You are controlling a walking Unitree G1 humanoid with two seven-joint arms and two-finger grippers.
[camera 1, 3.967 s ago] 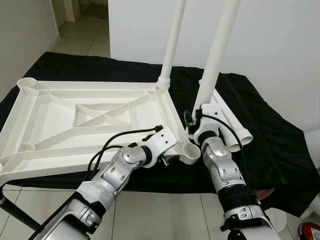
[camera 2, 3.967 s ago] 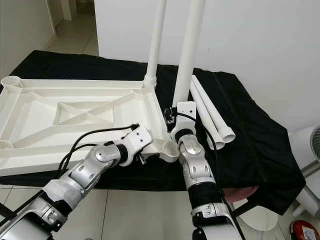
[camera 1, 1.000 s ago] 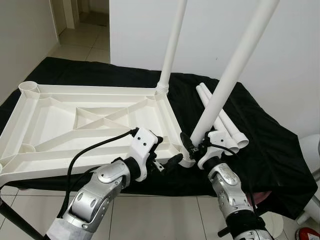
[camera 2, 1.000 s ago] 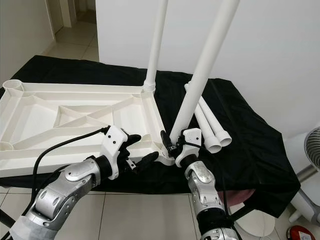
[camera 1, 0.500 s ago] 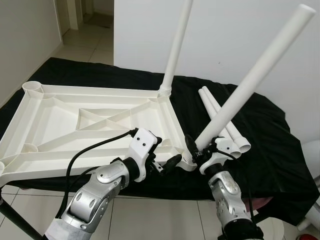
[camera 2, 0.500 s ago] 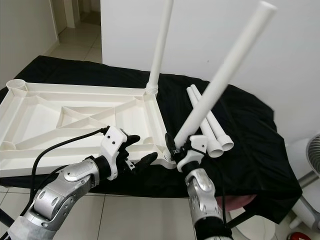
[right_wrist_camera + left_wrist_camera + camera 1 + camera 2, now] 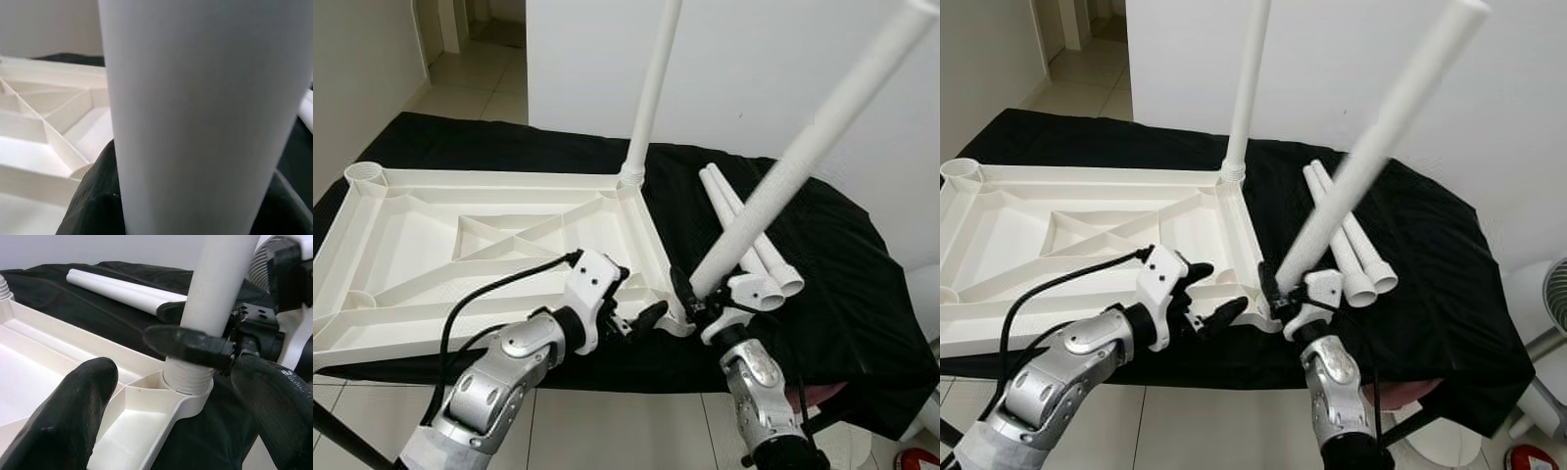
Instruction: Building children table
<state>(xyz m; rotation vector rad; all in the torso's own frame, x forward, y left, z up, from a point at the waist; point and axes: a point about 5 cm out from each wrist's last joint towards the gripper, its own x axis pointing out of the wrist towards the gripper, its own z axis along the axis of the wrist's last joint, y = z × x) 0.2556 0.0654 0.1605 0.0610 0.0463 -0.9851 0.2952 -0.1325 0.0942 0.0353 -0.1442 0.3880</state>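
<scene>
Right gripper (image 7: 690, 294) is clamped on a white leg (image 7: 803, 157), tilted hard to the right, its threaded foot sitting in the near corner socket (image 7: 188, 382) of the upturned tabletop (image 7: 431, 245). Left gripper (image 7: 636, 315) is spread wide, straddling that corner's rim. One leg (image 7: 651, 88) stands upright in the far corner; two spare legs (image 7: 749, 230) lie beside the tabletop on the black-draped bench (image 7: 832, 255).

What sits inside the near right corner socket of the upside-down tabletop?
The threaded foot of a tilted white leg sits in the corner socket, gripped by the right end effector. How deep it goes is hidden by the socket wall.
</scene>
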